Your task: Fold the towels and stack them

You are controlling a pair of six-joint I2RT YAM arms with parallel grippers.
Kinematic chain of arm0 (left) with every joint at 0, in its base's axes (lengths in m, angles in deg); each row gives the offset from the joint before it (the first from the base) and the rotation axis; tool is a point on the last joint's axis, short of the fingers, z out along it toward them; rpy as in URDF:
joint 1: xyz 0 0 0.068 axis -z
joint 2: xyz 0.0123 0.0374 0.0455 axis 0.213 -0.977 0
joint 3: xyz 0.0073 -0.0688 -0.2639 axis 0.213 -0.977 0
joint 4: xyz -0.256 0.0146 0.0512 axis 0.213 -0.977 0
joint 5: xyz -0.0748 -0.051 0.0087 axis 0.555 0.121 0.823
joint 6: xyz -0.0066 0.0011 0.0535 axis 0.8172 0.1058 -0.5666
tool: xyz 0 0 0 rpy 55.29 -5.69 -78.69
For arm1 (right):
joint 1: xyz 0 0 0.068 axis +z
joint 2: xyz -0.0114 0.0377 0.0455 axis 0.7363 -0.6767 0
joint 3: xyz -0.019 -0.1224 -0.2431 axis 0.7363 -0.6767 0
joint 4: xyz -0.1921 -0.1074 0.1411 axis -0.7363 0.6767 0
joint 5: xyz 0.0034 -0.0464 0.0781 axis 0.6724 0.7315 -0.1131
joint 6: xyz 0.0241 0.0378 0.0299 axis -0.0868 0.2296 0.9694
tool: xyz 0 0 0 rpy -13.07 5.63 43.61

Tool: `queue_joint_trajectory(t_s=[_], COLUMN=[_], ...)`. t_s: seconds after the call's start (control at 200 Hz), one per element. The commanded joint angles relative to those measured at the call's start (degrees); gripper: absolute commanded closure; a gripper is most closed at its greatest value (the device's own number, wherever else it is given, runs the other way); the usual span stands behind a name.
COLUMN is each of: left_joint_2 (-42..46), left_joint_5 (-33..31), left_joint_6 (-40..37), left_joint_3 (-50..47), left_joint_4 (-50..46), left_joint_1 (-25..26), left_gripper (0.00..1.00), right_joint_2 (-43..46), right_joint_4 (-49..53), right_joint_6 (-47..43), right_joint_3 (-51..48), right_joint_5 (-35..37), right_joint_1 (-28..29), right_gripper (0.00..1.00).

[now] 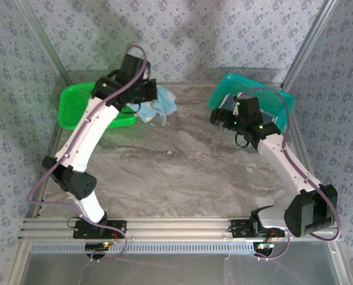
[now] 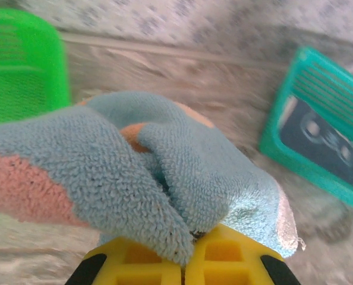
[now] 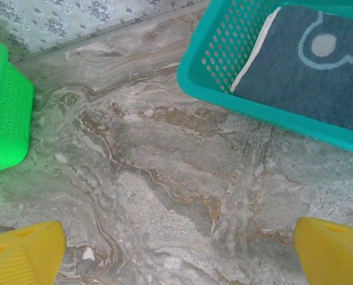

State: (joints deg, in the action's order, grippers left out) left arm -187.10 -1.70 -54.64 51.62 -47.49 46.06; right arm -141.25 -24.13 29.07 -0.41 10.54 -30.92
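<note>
- Top external: found the left gripper (image 1: 148, 98) lifted at the far left of the table (image 1: 176, 166), just beside the green basket (image 1: 75, 110), pinching a light blue towel (image 1: 160, 107) bunched, dangling and unfolded.
- Placed the right gripper (image 1: 221, 117) at the near rim of the teal basket (image 1: 265, 95), carrying nothing, its fingers spread wide.
- Judged the task partway: one towel in hand, not yet spread or folded, and no stack on the marble-patterned top.
- Left wrist: caught the left gripper (image 2: 185, 258) pressed together on a fold of the towel (image 2: 135, 172); looped terry pile, soft and thick-looking, pale blue with salmon-orange patches, thinner and shinier along the right edge.
- Made out, blurred behind, the green basket (image 2: 22, 71) at the left and the teal basket (image 2: 271, 142) at the right, with a dark towel (image 2: 325, 139) lying flat inside.
- Right wrist: showed the right gripper (image 3: 176, 255) spread wide, yellow fingertips (image 3: 22, 252) at either bottom corner, bare table (image 3: 164, 178) between, gripping nothing.
- Showed the teal basket (image 3: 224, 77) as rigid plastic with a grid of small holes in its wall; inside, the dark towel (image 3: 307, 71), slate blue with a pale ring and a white edge, flat and neat, judged already put away.
- Caught the green basket (image 3: 7, 113) at the left edge, same perforated hard plastic.
- Reckoned as left: laying the held towel flat, folding it, stacking it with the dark one.
</note>
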Motion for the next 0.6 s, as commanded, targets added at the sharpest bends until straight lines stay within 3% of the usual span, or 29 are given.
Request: queue_joint_trajectory(t_s=[0.0,0.3,0.38,0.48,0.595], left_joint_2=[0.5,-12.6,-13.6,-10.8,-0.7], left_joint_5=[-0.5,4.0,4.4,3.0,2.4], left_joint_6=[2.7,1.2,1.5,2.7,5.3], left_joint_3=[-1.6,17.0,18.2,11.7,-9.0], left_joint_4=[4.9,-0.8,-2.2,-2.4,4.1], left_joint_1=[4.7,6.1,6.6,7.8,8.6], left_gripper=[1.00,1.00,1.00,1.00,1.00], right_joint_2=[2.2,5.3,6.2,6.6,6.5], right_joint_4=[0.3,0.2,0.1,0.1,-0.3], right_joint_6=[-0.8,-0.8,-0.8,-0.7,-0.5], right_joint_3=[-1.1,-3.8,-4.6,-5.7,-6.9], right_joint_5=[-2.0,-2.1,-1.6,-2.2,-2.8], right_joint_1=[-1.3,-2.7,-2.7,-2.7,-1.8], right_gripper=[0.00,0.00,0.00,0.00,0.00])
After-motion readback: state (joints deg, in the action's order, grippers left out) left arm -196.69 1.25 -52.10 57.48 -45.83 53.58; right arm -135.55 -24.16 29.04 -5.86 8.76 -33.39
